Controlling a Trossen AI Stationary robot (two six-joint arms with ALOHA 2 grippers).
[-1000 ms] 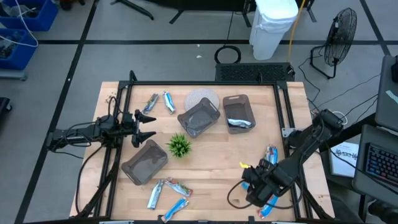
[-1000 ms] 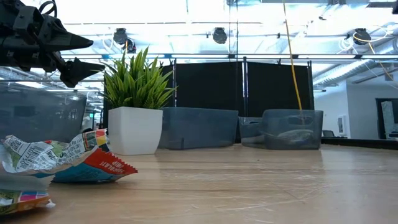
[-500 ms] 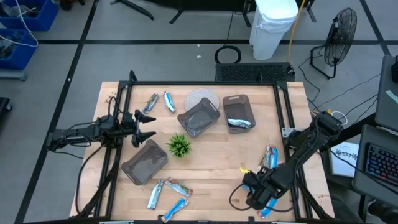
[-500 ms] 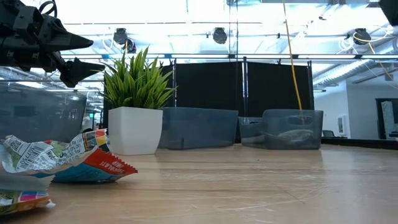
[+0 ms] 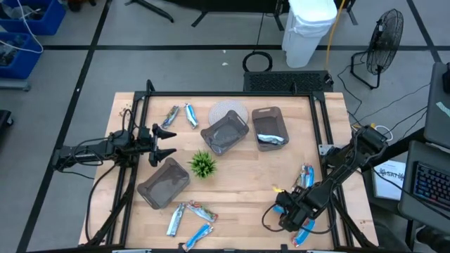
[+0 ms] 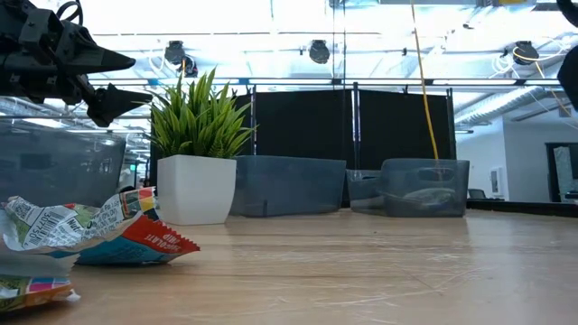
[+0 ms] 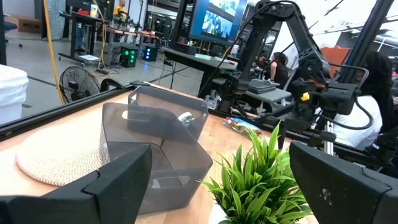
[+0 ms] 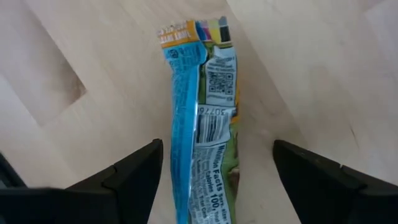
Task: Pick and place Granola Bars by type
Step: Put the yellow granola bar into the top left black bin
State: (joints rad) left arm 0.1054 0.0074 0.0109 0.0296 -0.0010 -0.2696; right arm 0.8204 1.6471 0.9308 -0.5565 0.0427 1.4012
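Right wrist view: crinkled oblong foil granola bar [image 8: 202, 130] on wood.

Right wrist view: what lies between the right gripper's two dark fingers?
A blue and silver foil granola bar lies flat on the wooden table, lengthwise in the gap of the open right gripper, touching neither finger.

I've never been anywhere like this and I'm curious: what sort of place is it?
Probably a robotics lab or workshop. Two robot arms are mounted at a wooden table, with a floor fan beside it, and other workstations with a screen fill the room behind.
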